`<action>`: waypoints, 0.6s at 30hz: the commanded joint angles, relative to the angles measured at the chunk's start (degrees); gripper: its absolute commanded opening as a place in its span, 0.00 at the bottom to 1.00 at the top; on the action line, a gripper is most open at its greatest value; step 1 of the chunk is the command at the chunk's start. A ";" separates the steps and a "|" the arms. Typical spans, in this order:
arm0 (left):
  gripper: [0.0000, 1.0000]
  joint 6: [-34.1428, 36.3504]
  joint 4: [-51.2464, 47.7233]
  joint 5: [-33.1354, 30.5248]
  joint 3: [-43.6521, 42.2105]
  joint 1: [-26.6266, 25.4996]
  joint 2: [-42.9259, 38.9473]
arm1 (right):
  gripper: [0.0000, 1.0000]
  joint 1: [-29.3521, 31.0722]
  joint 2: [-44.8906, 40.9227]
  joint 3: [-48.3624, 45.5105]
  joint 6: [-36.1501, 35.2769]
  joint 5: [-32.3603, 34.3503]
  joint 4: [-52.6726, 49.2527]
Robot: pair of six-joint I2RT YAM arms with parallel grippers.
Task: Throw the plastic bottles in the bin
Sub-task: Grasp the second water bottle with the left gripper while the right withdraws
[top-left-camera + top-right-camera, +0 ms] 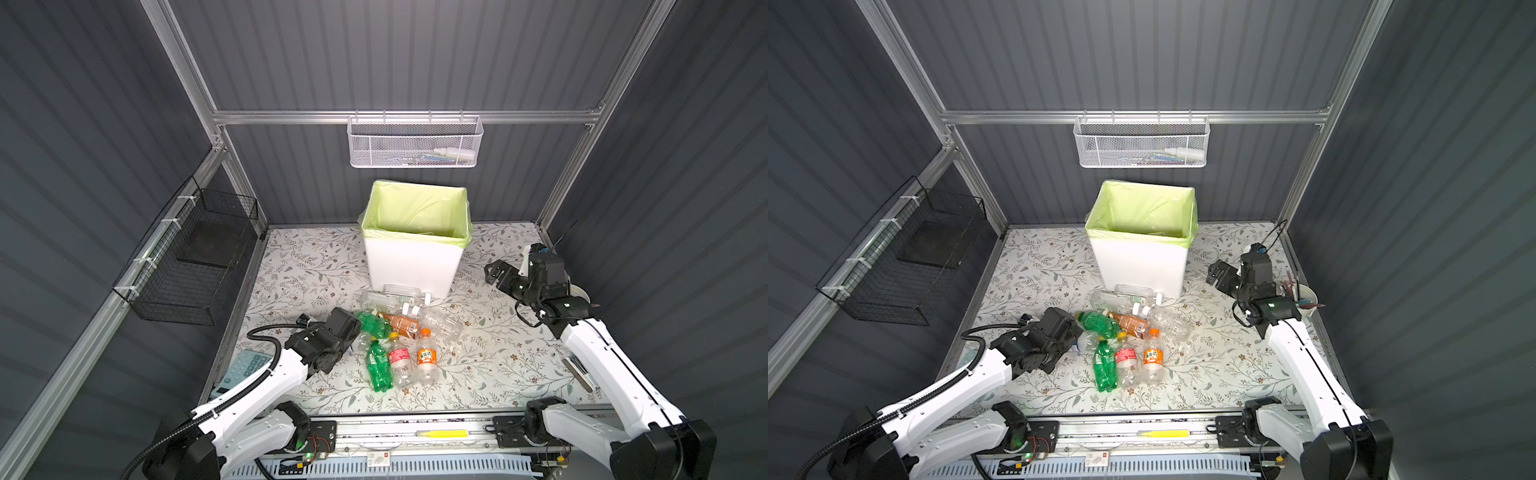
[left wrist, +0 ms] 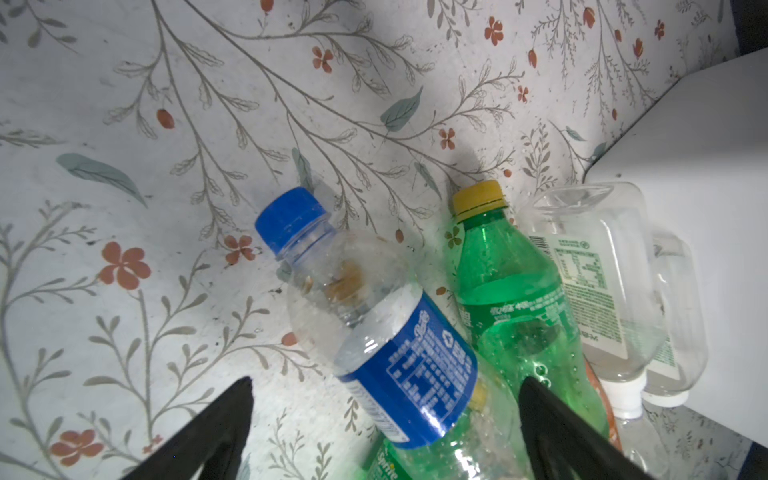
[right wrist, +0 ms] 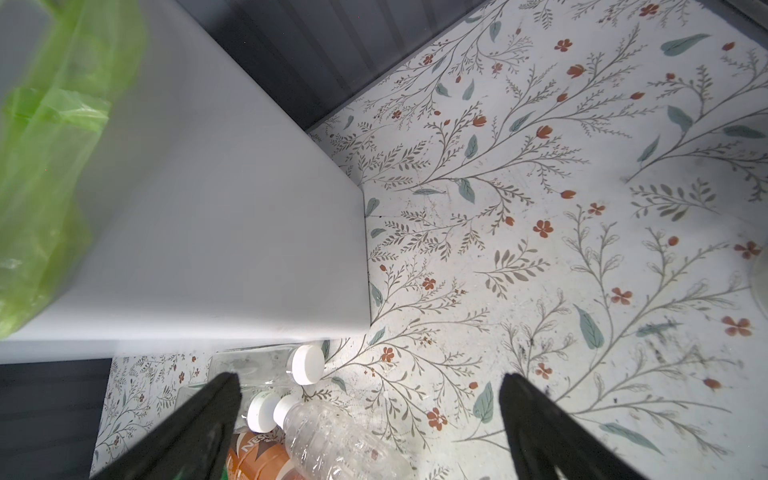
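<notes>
1. The bin (image 1: 411,266) is standing at the back centre of the flowered table (image 1: 498,357), with a lime bag (image 1: 417,208) folded over its rim. What is lying inside cannot be told.
2. The bottles are lying in a loose pile on the table just in front of the bin. Two clear white-capped bottles (image 1: 395,296) are sitting right against its front wall.
3. At the near side of the pile, three are lying side by side: a green bottle (image 1: 379,368), a red-label bottle (image 1: 400,361) and an orange-label bottle (image 1: 427,358).
4. The left gripper (image 2: 386,380) is hovering low at the pile's left edge, jaws spread wide and gripping nothing. A blue-label bottle (image 2: 407,361) is lying between the fingers, resting across another green one. Whether they are touching it cannot be told.
5. A yellow-capped green bottle (image 2: 511,299) is lying just beside the blue-label one.
6. The right gripper (image 1: 494,272) is hanging beside the bin's right wall, jaws wide apart and empty, clear of the pile.
7. A white mesh basket (image 1: 415,143) is hanging on the back rail.
</notes>
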 commanded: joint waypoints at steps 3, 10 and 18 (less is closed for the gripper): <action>1.00 -5.99 6.23 0.72 -4.22 0.25 0.25 | 0.99 -0.10 0.02 0.93 -0.40 0.21 -0.10; 0.94 -8.51 11.43 0.47 -7.14 0.24 1.24 | 0.99 -0.07 0.41 1.01 -0.73 0.20 -0.48; 0.93 -10.42 15.95 0.19 -9.27 0.25 2.89 | 0.99 -0.07 0.60 1.37 -1.24 0.44 -1.05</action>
